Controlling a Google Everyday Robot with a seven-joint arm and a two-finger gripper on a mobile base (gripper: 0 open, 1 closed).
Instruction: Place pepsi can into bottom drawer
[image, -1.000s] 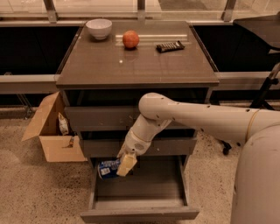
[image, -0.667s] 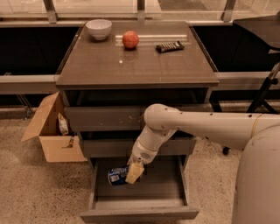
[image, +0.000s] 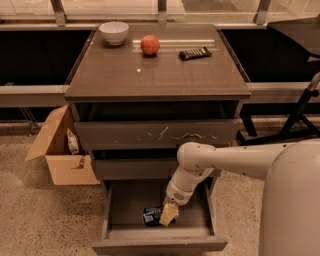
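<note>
The pepsi can (image: 150, 216) is down inside the open bottom drawer (image: 159, 245), low over the tray floor and towards its front. It looks tipped onto its side, with the blue wall facing up. The hand (image: 168, 214) is in the drawer too, right against the can's right side, reaching down from the white arm (image: 215, 157) that bends in from the right. I cannot tell whether the hand is clamped on the can or has let it go, nor whether the can's weight is already on the drawer floor.

As for handling, I judge the can to be a light thing with a thin metal wall: stiff enough for a moderate squeeze, but easily dented by a hard one. Its surface is smooth and probably slippery. The best hold is across the middle of the round body, away from the silver ends, where the wall gives the most contact. Lying on its side it will likely roll when freed (the drawer walls should stop it), so a low, gentle release seems wise.

Up on the tabletop (image: 150, 75) a white bowl (image: 114, 32), an orange fruit (image: 150, 44) and a dark snack bar (image: 194, 52) sit well apart from all this. A cardboard box (image: 60, 150) stands on the floor to the left of the cabinet.
</note>
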